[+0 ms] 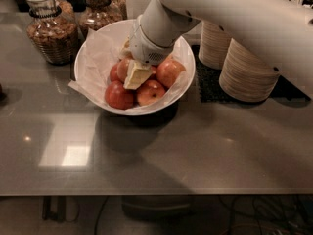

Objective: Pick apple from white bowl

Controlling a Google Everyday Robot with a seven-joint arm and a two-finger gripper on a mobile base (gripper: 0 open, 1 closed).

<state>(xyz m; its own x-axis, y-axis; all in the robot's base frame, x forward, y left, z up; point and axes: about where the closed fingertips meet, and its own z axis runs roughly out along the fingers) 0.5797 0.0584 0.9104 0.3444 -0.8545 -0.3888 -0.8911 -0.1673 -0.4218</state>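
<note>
The white bowl [93, 58], wide and lined with crinkled white paper, stands at the back middle of the grey table. It holds several apples: a dark red one [119, 95] at the front left, one [150, 92] at the front and one [170, 71] at the right. My gripper [137, 75] reaches down from the upper right into the middle of the pile, touching the apples. One apple [120, 70] shows partly at its left side. The pale yellow-gold apple does not show; the gripper covers the middle of the pile.
Two glass jars [51, 31] [98, 6] of brown food stand behind the bowl at the left. Stacks of small beige bowls [247, 72] [215, 45] stand on a dark mat to the right. My white arm [244, 18] spans the upper right.
</note>
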